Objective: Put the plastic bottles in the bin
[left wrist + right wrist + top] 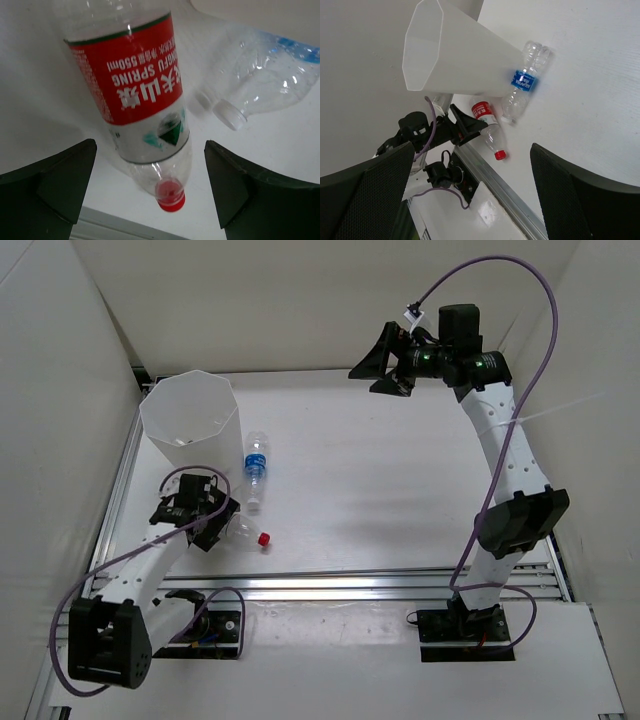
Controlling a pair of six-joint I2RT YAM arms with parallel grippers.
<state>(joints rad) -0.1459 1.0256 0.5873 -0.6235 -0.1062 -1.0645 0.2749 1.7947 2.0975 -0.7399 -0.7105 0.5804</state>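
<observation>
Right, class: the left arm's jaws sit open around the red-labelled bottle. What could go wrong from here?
1. The jaws flank the red-labelled bottle near its tapering neck; the smooth round body may slip or roll as they close.
2. The blue-labelled bottle lies close by, cap towards it, so a jaw could knock it.
3. The bin is tall; a low lift might clip its rim.

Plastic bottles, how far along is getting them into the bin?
Done: can't tell, the inside of the bin isn't readable. In hand: the left hand is open, straddling the red-labelled bottle lying on the table, not gripping. Left: that bottle and the blue-labelled bottle beside the bin; right hand open, raised away.
</observation>
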